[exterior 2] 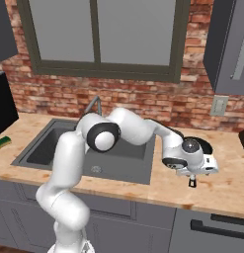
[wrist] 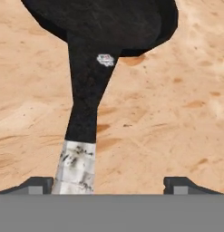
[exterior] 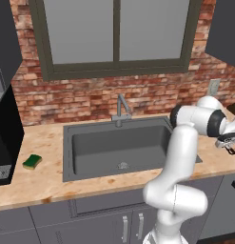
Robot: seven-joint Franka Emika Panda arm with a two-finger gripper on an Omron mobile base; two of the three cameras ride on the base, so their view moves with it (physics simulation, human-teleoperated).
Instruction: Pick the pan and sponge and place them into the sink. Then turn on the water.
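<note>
Black handle metal, ending in a pale tip, is seen in the hand view running up between the two finger tips of the pincer (wrist: 109,185), nearer the left tip than the right. The jaws stand wide apart and nothing is clamped; the pan (wrist: 102,27) lies flat on the wooden surface (wrist: 177,113), right of the sink. The step in hand is judged to be the grasp of the handle. For a sound grip, the pincer should be shifted so that the handle is centred between the tips, then lowered and closed squarely across the black part above the pale end, where a firmer hold is expected.

Beyond the pan, the sink (exterior: 69,157) is found set into the surface, its basin bare apart from the drain. The tap (exterior: 121,108) stands at its rear rim and should be cleared when the pan is carried across. The sponge (exterior: 32,162) rests well apart, on the surface left of the sink, near a dark appliance (exterior: 7,138). No obstruction is noted between pan and basin.
</note>
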